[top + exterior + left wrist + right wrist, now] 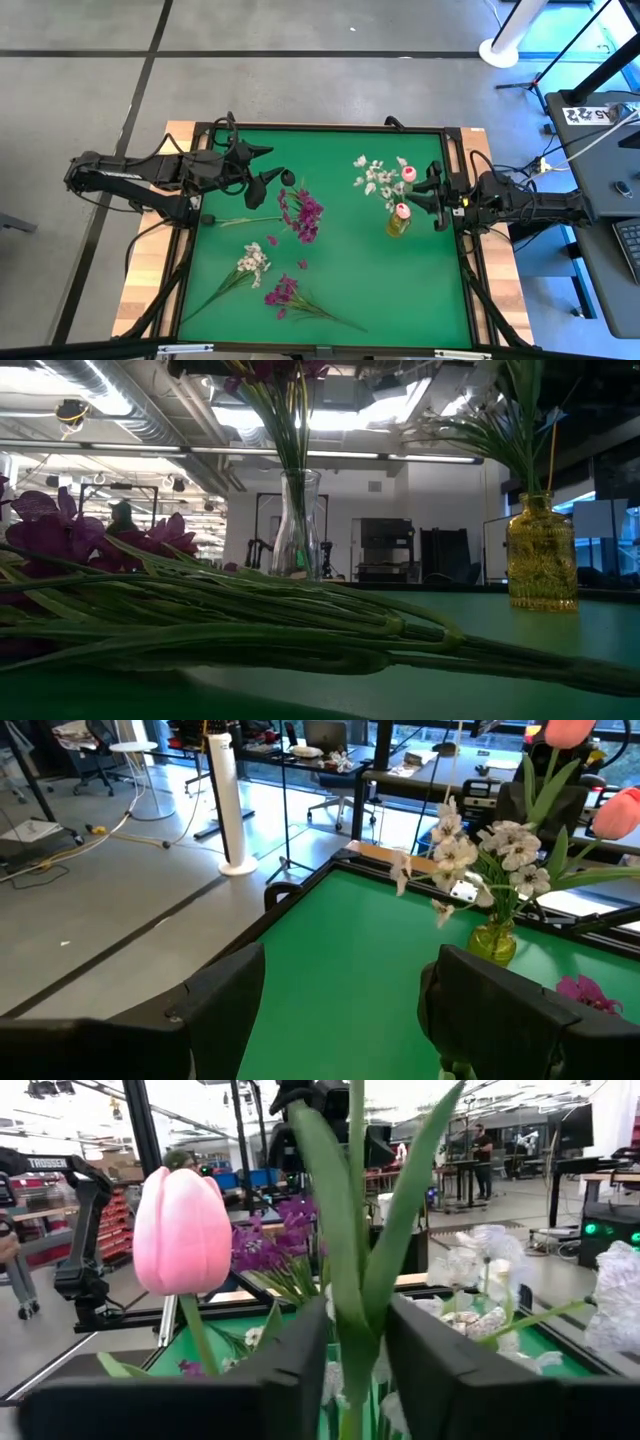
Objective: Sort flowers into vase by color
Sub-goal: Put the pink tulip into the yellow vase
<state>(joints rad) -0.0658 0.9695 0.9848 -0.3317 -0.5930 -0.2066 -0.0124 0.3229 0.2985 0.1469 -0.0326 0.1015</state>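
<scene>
Right claw [437, 205] sits just beside the yellow vase [398, 224] at the right side of the green table [400, 300]. In our right wrist view its fingers straddle a tulip stem [357, 1350], a small gap showing on each side. We read that as parted slightly, grip apparently letting go; can't confirm contact. Pink tulip buds [405, 192] and white blossoms [375, 177] already stand in that vase.

Left claw [265, 165] hovers wide open and empty near the table's back-left. The clear vase [298, 525] with magenta sprays [303, 212] stands just ahead of it.

Loose on the table: a white spray [250, 264] and a magenta spray [283, 293], both front-left of centre. Their stems trail toward the front edge, the white one's down-left, the magenta one's down-right.

The key relation: both loose sprays lie toward the front of the table from our left claw, much nearer it than the right. We'd judge the left arm takes the next pick, grasping across a stem.
</scene>
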